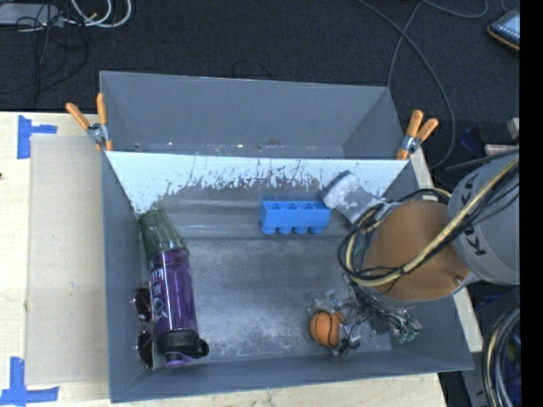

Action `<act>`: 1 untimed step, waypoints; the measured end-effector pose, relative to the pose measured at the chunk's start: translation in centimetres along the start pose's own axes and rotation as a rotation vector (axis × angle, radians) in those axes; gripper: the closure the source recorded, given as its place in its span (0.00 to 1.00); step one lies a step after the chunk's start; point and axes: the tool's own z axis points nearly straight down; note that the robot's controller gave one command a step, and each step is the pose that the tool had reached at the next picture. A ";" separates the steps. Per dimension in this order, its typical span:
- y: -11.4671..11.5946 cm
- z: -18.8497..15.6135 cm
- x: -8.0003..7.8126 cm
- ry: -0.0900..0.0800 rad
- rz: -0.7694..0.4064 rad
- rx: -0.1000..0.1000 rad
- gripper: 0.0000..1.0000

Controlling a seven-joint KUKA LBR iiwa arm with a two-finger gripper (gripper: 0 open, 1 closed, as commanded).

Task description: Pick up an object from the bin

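My gripper [361,320] is low in the bin's front right corner, under the arm's orange cover. A small orange ball [321,327] lies right against the gripper's left side, close to the front wall. Whether the ball is inside the gripper or only beside it is hidden by the metal parts. Behind the gripper, near the back right wall, lies a small white and grey object [343,193].
A blue ice-cube-tray-like block [293,217] lies at the back middle. Along the left wall is a purple bottle with a green top [170,287], with dark sunglasses [144,325] beside it. The arm and its cables cover the bin's right side.
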 end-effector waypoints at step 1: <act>0.0 0.0 0.0 -0.001 0.001 0.000 1.00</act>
